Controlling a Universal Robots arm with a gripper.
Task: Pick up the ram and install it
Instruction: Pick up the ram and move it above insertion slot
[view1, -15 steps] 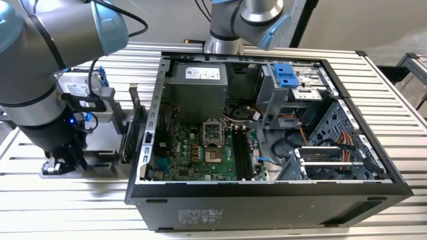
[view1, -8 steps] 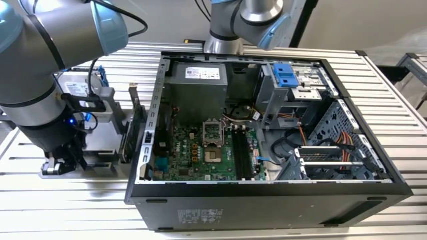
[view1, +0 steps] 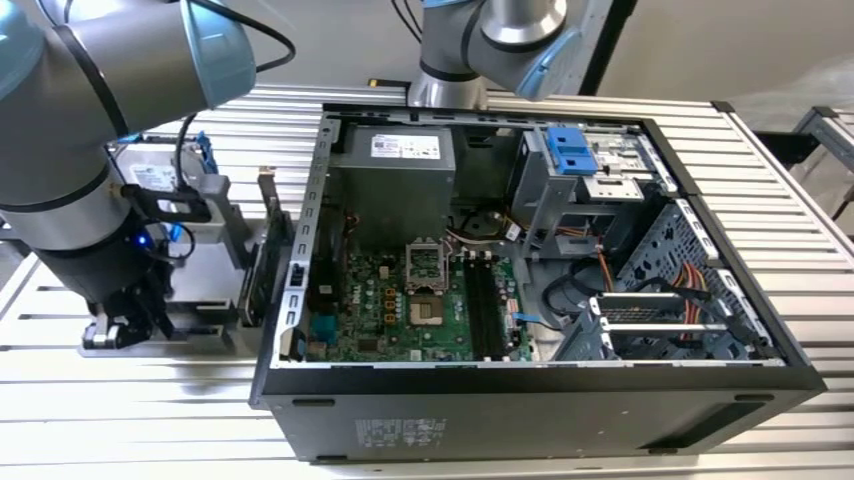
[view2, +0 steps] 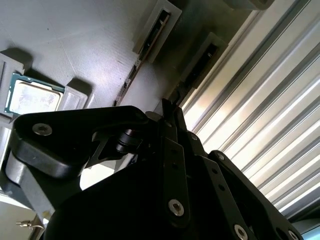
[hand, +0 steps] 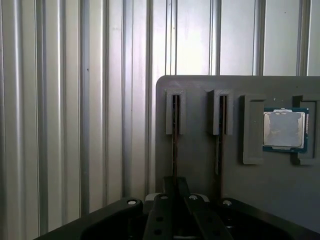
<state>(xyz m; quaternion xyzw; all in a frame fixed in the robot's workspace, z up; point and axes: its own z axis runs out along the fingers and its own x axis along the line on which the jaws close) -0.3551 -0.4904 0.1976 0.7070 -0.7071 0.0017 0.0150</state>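
End effector (view1: 120, 330) near open computer case (view1: 534, 415)

Ram (hand: 175, 142) edge-on in grey tray (hand: 280, 190) slot, chip faces out of sight, one end behind gripper (hand: 173, 183), gripper body cut by pic edge, 2nd stick (hand: 218, 145) likewise, tray mostly behind arm (view1: 80, 150) in exterior view.

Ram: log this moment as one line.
gripper: at ram | ram: on edge in slot of grey tray | installed: no
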